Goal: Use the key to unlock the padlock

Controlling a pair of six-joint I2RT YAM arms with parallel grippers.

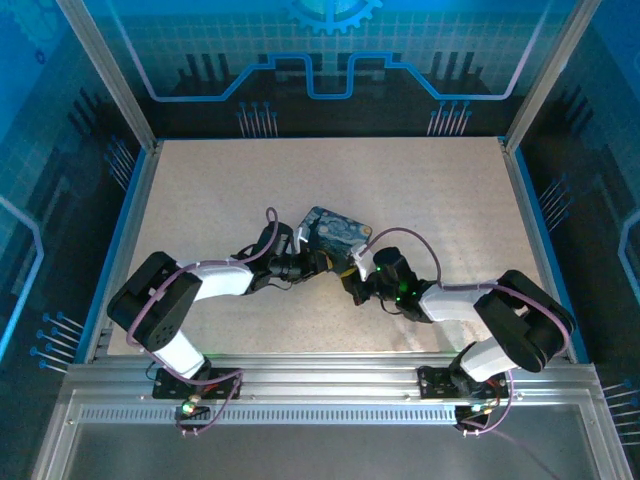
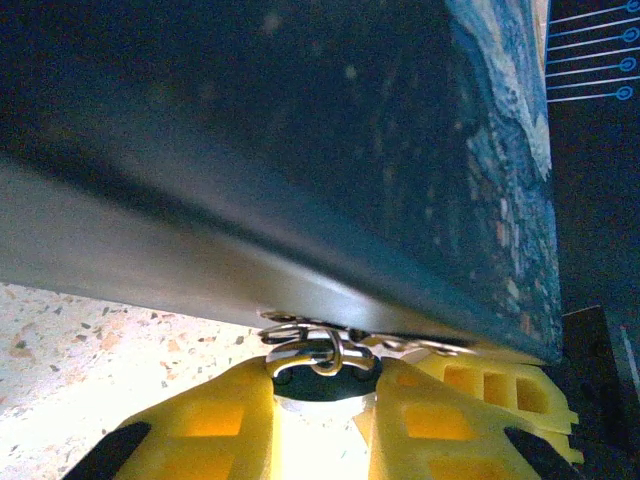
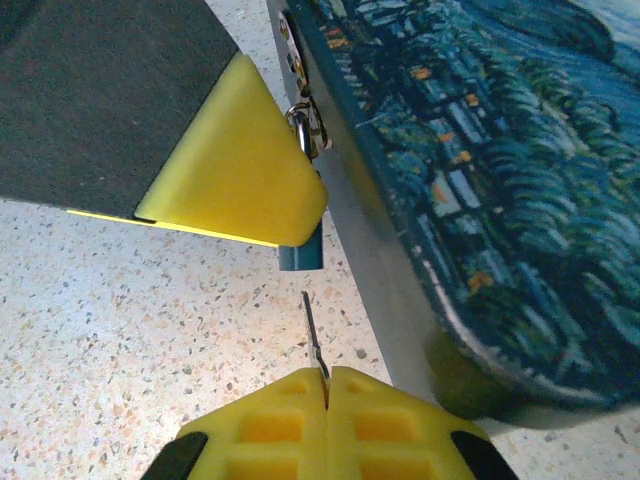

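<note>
We see two robot arms meeting at the middle of a speckled counter (image 1: 420,190), at 6 o'clock from a blue tin (image 1: 335,230) painted with a swirling night sky. The task is partway through: lock and key are each in hand, but the lock is not yet opened.

The left gripper (image 2: 325,388) has its yellow jaws closed on the padlock (image 3: 300,256), holding the tiny dark bluish body between them. The silvery shackle is threaded through the clasp on the tin's edge. In the right wrist view, the padlock's bottom end pokes out below the left jaw tip and faces 6 o'clock.

The right gripper (image 3: 326,385) has its jaws pressed fully together on the key (image 3: 312,328), a thin dark sliver standing out of them toward 12 o'clock. Its tip sits just under the padlock's bottom end, apart from it by a small gap and roughly in line with the body. The keyhole is too small for us to make out, so we cannot say how true the aim is.

We judge that grasping and rough alignment are done. The key is not yet inserted. What is left is to close the gap, seat the key, turn it, and free the shackle.
</note>
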